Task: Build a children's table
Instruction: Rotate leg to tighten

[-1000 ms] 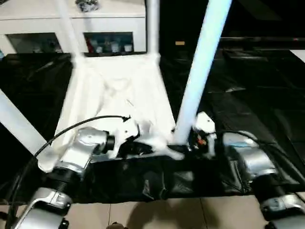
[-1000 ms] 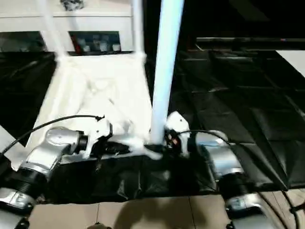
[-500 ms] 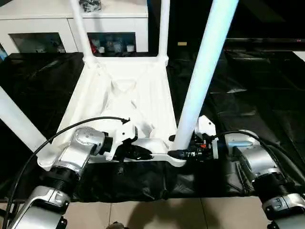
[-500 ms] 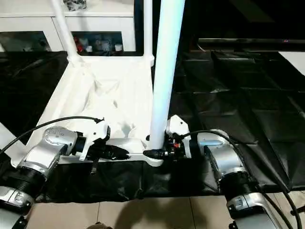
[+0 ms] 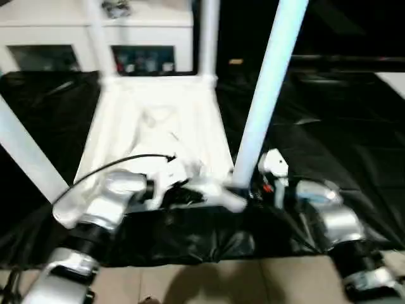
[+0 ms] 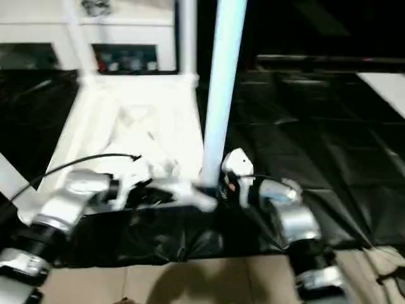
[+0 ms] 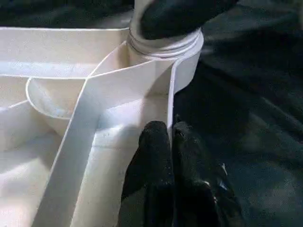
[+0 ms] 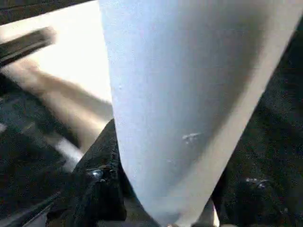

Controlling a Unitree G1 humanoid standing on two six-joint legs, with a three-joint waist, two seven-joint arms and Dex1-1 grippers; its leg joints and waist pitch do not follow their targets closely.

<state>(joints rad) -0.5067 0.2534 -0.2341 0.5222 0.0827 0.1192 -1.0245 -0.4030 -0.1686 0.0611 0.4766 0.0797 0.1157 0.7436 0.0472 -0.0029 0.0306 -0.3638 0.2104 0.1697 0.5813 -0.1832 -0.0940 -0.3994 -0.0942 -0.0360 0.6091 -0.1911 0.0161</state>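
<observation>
The children's table (image 5: 158,126) lies upside down on a black sheet, ribbed underside up and white legs pointing upward. My left gripper (image 5: 190,196) is at the near edge of the top, close to the near-right corner. In the left wrist view its fingers (image 7: 156,156) are shut on the thin rim wall. My right gripper (image 5: 250,190) reaches in from the right at the base of the near-right leg (image 5: 269,95). In the right wrist view a black finger (image 8: 94,189) presses on each side of that leg (image 8: 180,94). The leg stands in its corner socket (image 7: 163,45).
A white glass-doored cabinet (image 5: 95,25) stands behind the table. The black sheet (image 5: 342,126) spreads to the right and left. Bare tiled floor (image 5: 209,285) runs along the near edge. Other legs rise at the far corners (image 5: 207,38) and near left (image 5: 25,158).
The head view has shifted and blurred. The table and my left gripper stay in place. My right gripper's fingers have drawn in around the base of the near-right leg.
</observation>
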